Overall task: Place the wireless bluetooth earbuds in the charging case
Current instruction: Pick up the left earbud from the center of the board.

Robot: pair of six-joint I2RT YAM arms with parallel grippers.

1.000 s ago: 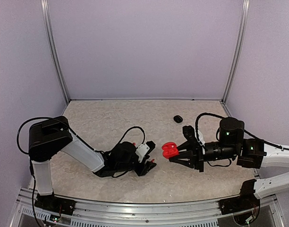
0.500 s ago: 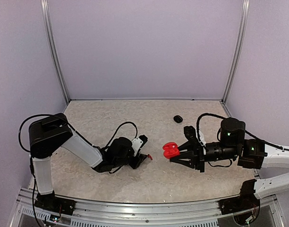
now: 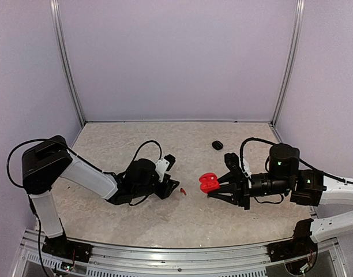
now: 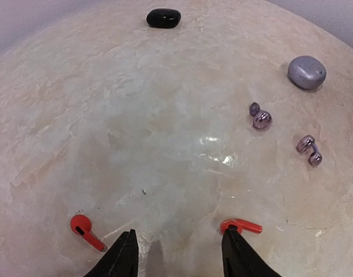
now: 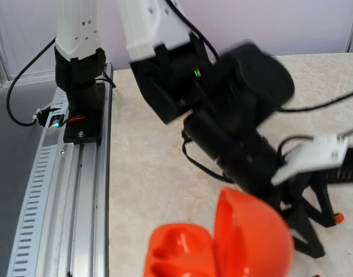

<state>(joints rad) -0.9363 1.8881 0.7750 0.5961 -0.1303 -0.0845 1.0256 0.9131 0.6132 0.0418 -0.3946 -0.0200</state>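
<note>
Crosswise, right-hand red earbud, stem pointing right

Tabletop stone-look, slight sheen; red case glossy plastic; silver-grey earbuds shiny.

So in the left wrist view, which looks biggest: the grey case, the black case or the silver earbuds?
1. grey case
2. black case, though it lies farther from the camera
3. silver earbuds, both much alike

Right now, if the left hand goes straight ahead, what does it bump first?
Likely nothing soon: the left hand faces bare table, red earbuds beside it. Far ahead, maybe the black case.
</note>
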